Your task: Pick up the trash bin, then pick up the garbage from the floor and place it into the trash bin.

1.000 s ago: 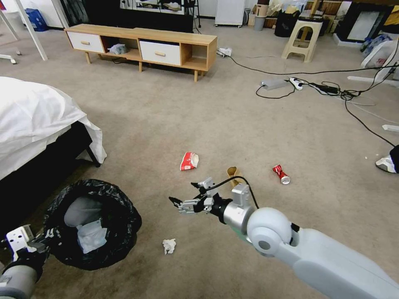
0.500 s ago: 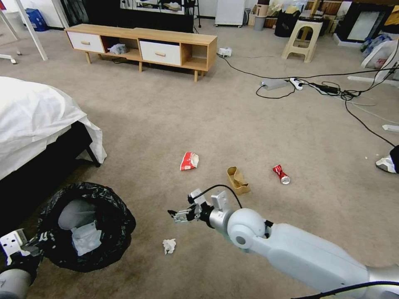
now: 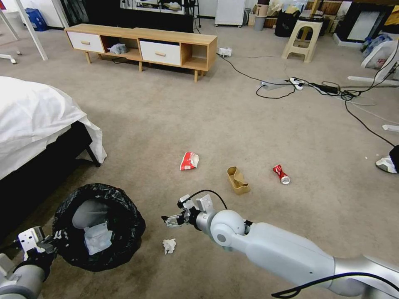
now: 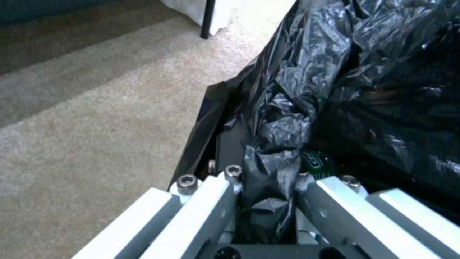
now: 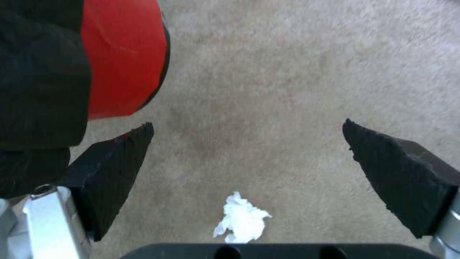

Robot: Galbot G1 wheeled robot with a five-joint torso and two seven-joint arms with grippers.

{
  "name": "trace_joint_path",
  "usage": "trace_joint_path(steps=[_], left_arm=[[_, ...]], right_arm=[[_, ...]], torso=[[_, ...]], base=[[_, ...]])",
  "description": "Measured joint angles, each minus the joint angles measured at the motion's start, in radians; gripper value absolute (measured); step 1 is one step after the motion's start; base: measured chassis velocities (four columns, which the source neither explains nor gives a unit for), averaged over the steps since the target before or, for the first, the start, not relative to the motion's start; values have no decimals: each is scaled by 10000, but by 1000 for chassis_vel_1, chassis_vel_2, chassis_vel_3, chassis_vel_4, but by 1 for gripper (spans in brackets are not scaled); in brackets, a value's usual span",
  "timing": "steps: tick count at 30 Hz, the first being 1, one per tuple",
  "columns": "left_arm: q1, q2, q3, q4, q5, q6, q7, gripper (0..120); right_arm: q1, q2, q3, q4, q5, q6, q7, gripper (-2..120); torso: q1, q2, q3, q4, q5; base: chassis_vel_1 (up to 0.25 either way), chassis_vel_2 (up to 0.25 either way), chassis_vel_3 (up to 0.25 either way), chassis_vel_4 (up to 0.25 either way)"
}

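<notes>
above the beige carpet [image 3: 249, 124] of a bedroom, the trash bin [image 3: 99, 226] is being held up at the near left, just in front of the bed [image 3: 37, 120] with its white sheet. a low wooden tv cabinet [image 3: 141, 47] is standing well beyond the bin, against the far wall, and black cables [image 3: 324, 89] are trailing across the floor far to the bin's right.

the bin's mouth is facing upward, its black liner folded over the rim; a white tissue [image 3: 97, 238] is lying inside on the grey wall.

the left gripper [image 3: 50, 245] is clenching the liner at the bin's near-left rim; the left wrist view is showing crumpled black plastic pinched between its fingers [image 4: 211, 201].

the right gripper [image 3: 172, 219] is hanging just right of the bin with its pads [image 5: 115, 169] spread wide, grasping nothing. a white tissue [image 3: 168, 246] is lying on the carpet directly below it.

further right of the bin, a red-white wrapper [image 3: 189, 161], a crumpled brown box [image 3: 237, 181] with its long axis running away from the robot, and a crushed red can [image 3: 281, 174] lying diagonally are resting apart from one another.
</notes>
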Motion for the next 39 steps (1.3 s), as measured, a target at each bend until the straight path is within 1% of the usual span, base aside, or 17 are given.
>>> trace_joint_path(steps=[8, 13, 23, 33, 39], left_arm=[[-124, 229, -73, 152, -29, -73, -133, 1], [-189, 333, -268, 274, -55, -118, -169, 1], [-174, 383, -493, 310, -188, -203, -134, 1], [-227, 330, -505, 408, -195, -299, -40, 1], [-273, 294, -481, 415, -186, -369, 40, 1]], right_arm=[[-1, 441, -181, -381, 164, -48, 158, 100], [-15, 669, -314, -520, 272, -94, 371, 100], [-53, 824, -445, -824, 337, -202, 553, 100], [-85, 975, -490, -1109, 428, -302, 682, 100], [-3, 1099, -604, -1225, 869, -549, 1033, 100]], torso=[[0, 0, 0, 0, 0], [0, 0, 0, 0, 1], [0, 0, -1, 0, 1], [0, 0, 0, 0, 1], [0, 0, 0, 0, 1]], base=[[0, 0, 0, 0], [0, 0, 0, 0], [0, 0, 0, 0], [0, 0, 0, 0], [0, 0, 0, 0]])
